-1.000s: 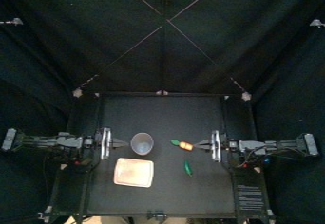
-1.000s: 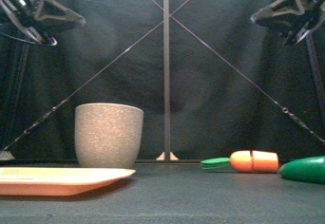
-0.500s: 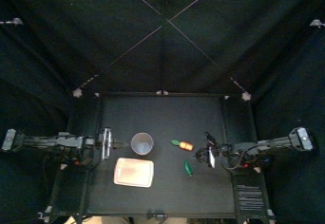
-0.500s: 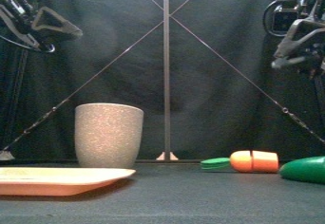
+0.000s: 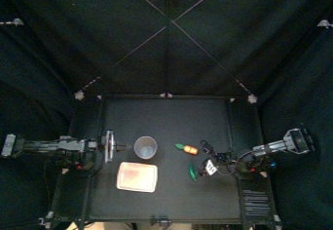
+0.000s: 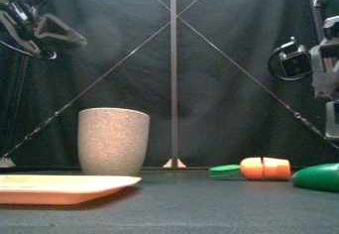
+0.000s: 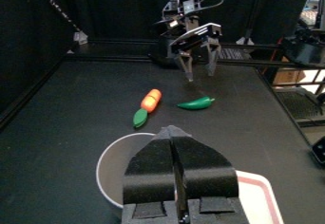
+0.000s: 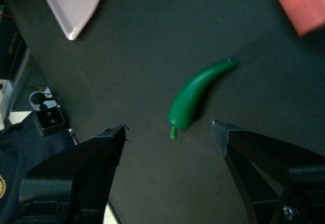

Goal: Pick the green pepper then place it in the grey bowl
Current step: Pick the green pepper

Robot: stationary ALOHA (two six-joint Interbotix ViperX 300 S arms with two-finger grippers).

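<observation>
Over the desk, my right pincer hangs raised to the right of the grey bowl and nearer the front edge than it. Its jaws are spread wide with nothing between them. The green pepper lies flat on the desk, right of the grey bowl and nearer the front, well apart from it. My right wrist view looks down on the pepper, which shows in the gap between my two jaws, untouched. A toy carrot with a green top lies on its side directly right of the grey bowl, near the pepper but not touching it. The pink tray sits flat just in front of the grey bowl. The bowl itself, a tall speckled cup, stands upright on the desk. My left pincer rests raised to the left of the grey bowl, its jaws pressed together on nothing, pointing across the bowl's rim toward the carrot and the pepper.
</observation>
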